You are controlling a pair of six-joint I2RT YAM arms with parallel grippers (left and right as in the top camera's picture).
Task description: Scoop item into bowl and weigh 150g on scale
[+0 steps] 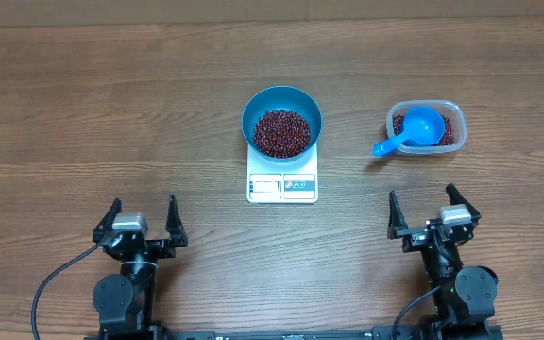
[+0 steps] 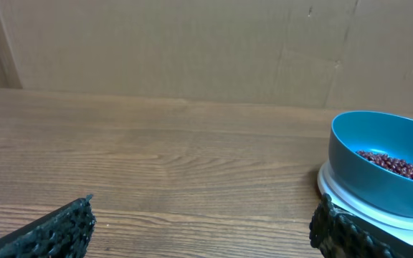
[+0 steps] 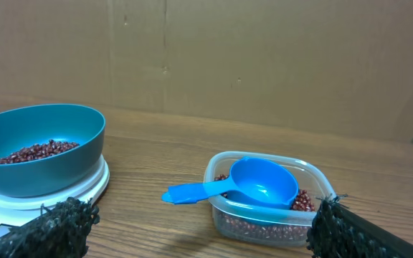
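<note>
The teal bowl [image 1: 282, 120] sits on the white scale [image 1: 282, 184] at the table's middle, holding a heap of dark red-brown beans [image 1: 282, 132]. It shows at the right of the left wrist view as the bowl [image 2: 378, 158] and at the left of the right wrist view as the bowl [image 3: 38, 147] on the scale [image 3: 84, 188]. More beans [image 3: 303, 201] lie in a clear tub [image 1: 426, 127] at the right, with a blue scoop [image 1: 414, 130] resting in it, empty. My left gripper [image 1: 140, 219] and right gripper [image 1: 433, 210] stand open near the front edge, holding nothing.
A brown cardboard wall [image 2: 192, 50] closes off the back of the wooden table [image 1: 111, 123]. Black cables [image 1: 50, 283] run from both arm bases at the front edge.
</note>
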